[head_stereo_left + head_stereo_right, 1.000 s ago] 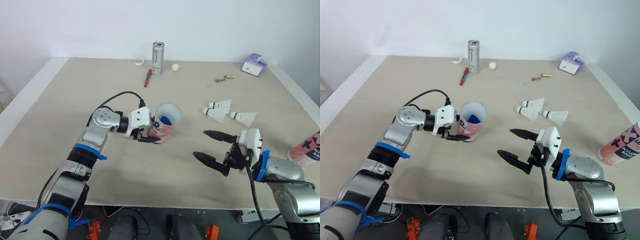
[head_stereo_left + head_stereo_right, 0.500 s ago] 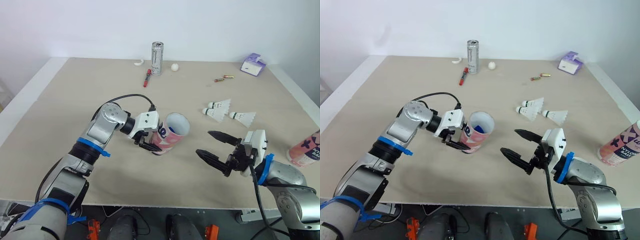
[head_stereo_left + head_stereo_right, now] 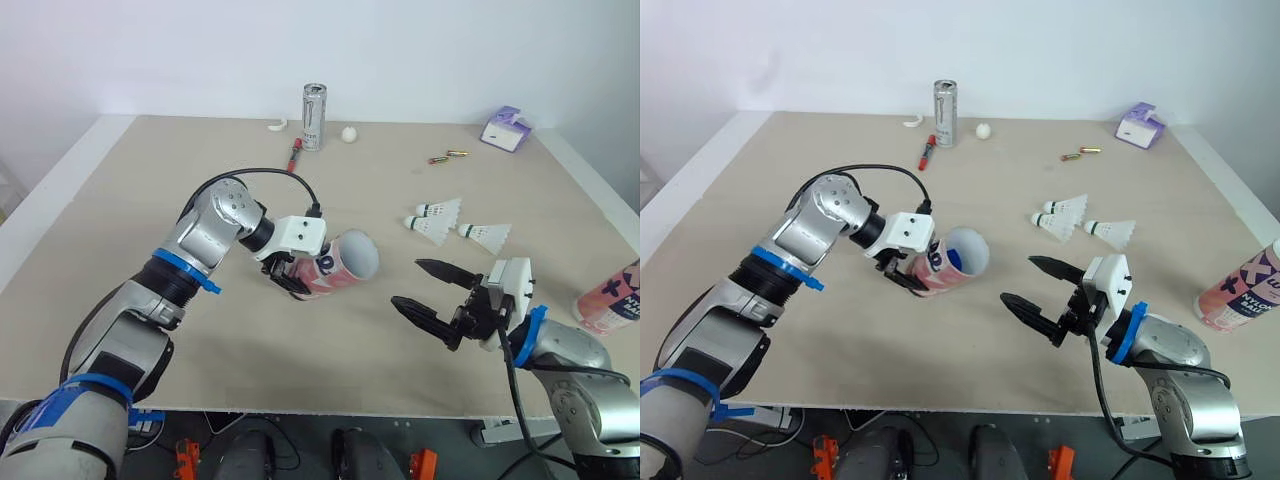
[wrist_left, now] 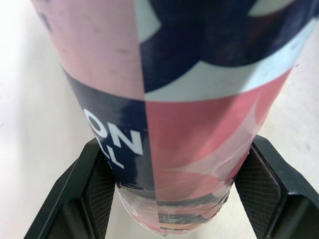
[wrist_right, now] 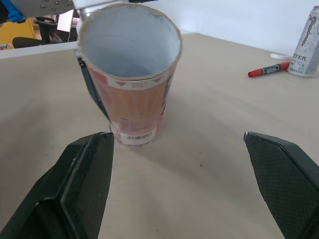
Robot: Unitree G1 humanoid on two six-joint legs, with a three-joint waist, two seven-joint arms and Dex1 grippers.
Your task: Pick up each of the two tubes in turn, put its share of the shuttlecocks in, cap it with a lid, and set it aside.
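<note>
Left gripper (image 3: 290,283) jaws clamped either side of tube (image 3: 345,262) base, tube tilted over worktop (image 3: 150,200). Right gripper (image 3: 406,284) jaws spread wide, facing tube's open mouth, not touching.

Setting: a robot test lab. I stand at a bare beige table (image 3: 120,200) set against a blank white wall (image 3: 200,50). Unrelated props lie scattered on it: a drink can (image 3: 316,117), a red marker (image 3: 296,155), two small batteries (image 3: 449,156) and a tissue pack (image 3: 507,129).

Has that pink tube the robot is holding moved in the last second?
Yes. The pink tube has shifted away from the silver can, toward the robot's right, and tipped further over.
</note>
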